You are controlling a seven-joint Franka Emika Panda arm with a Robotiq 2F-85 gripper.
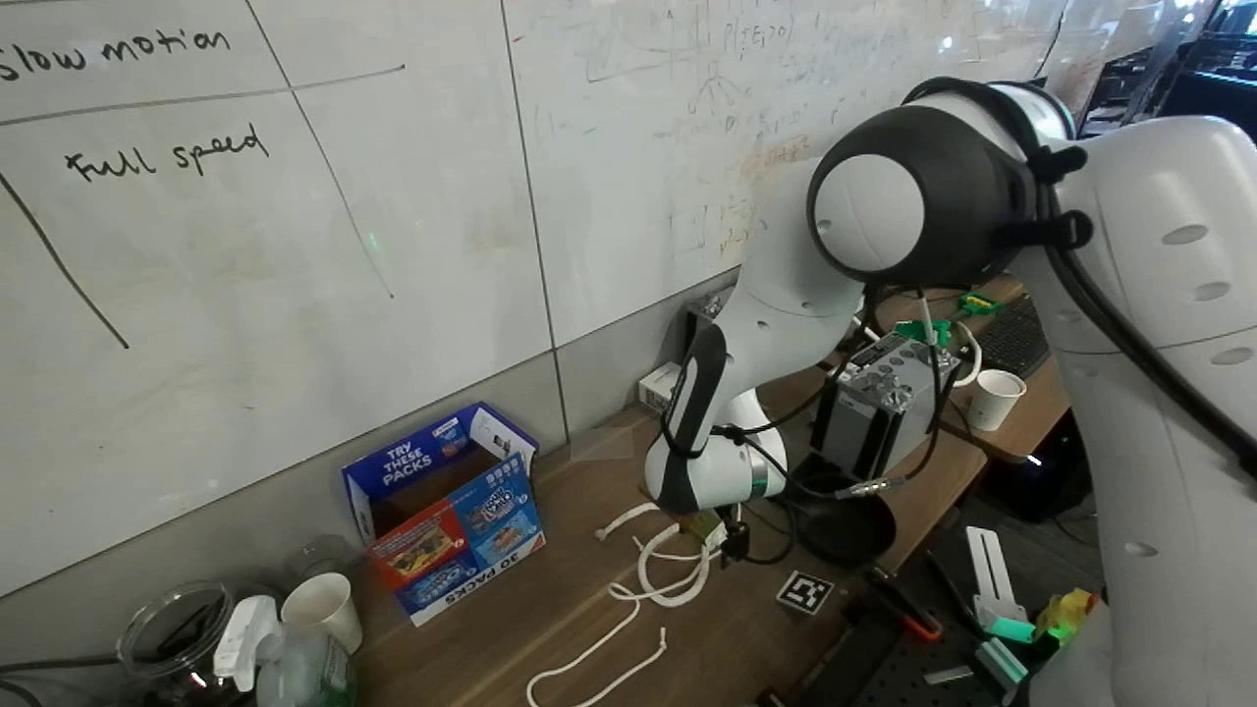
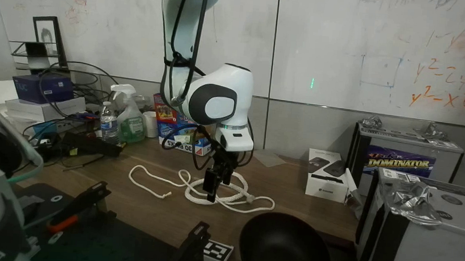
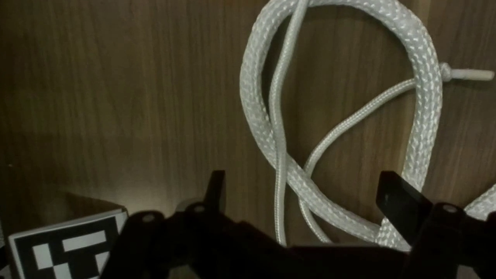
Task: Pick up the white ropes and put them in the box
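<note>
In the wrist view the gripper hung over the ropes, its jaws spread and nothing held. The ropes lay in loose loops on the table, between its wall edge and the opposite one; the box stood mouth upward by the wall edge.

The likeliest trouble was a poor grip. One finger overlapped a thick strand in that view, while the opposite one was over bare wood; contact could not be told. Coming straight down, the finger over the strand might pin it instead of passing beside it. Closing on the thick coil alone might leave the thin cord behind, since the two seemed merely to cross. On too short a lift, the long tail could drag, hang over the box's rim, or topple the cup just beside it.

The table was brown and wood-grained. Toward the edge away from the wall sat a black bowl, with a marker block near it. A spray bottle and a water bottle stood past the box; a white carton was farther along the wall edge. Grey cases stood at one end. A scribbled whiteboard rose behind, and in an exterior view a keyboard rested on a neighbouring desk.
</note>
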